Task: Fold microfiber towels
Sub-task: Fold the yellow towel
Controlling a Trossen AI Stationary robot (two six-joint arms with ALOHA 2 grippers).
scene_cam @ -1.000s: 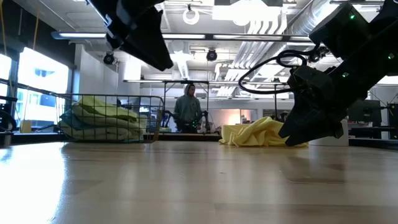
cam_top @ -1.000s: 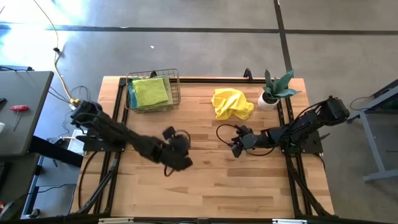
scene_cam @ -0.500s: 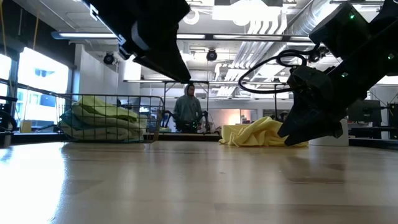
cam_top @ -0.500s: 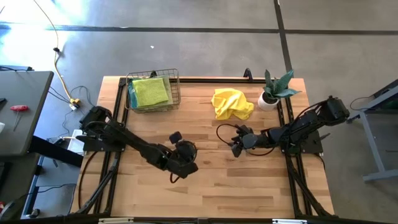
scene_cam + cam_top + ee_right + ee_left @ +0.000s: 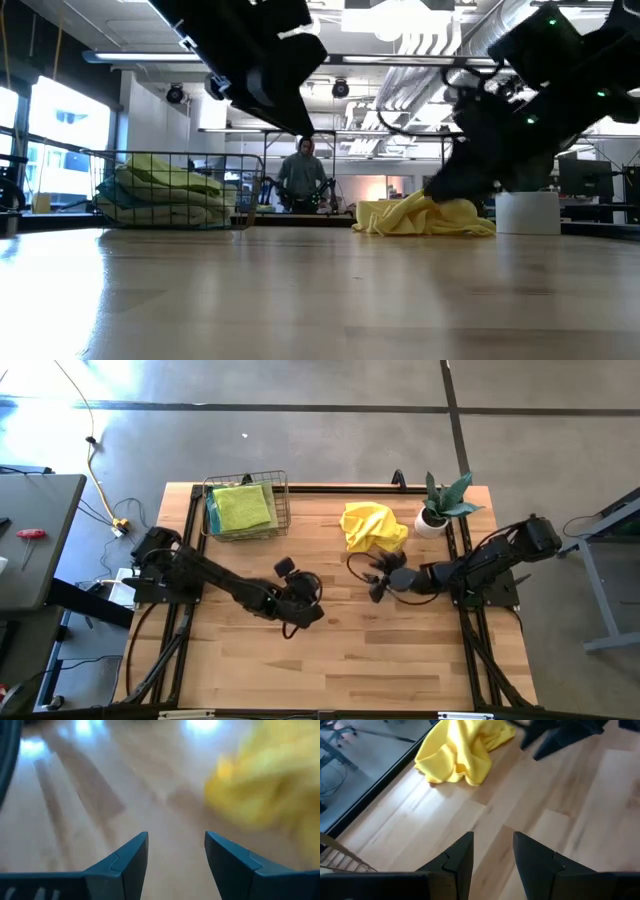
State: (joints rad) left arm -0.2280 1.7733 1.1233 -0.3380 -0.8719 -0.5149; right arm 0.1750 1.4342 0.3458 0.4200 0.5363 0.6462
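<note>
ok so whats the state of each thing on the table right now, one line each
yellow towel: crumpled, unfolded, loose on the table beside the plant
towels in basket: folded, stacked, lime green on top
wire basket: upright, holding the stack
potted plant: upright at the table's edge
left tool: open, empty, above bare wood mid-table
right tool: open, empty, near the yellow towel

I see a crumpled yellow towel (image 5: 373, 525) on the table (image 5: 340, 660). My right gripper (image 5: 377, 578) is near it, my left gripper (image 5: 290, 570) mid-table. Folded towels (image 5: 241, 508) fill the basket (image 5: 282, 510).
</note>
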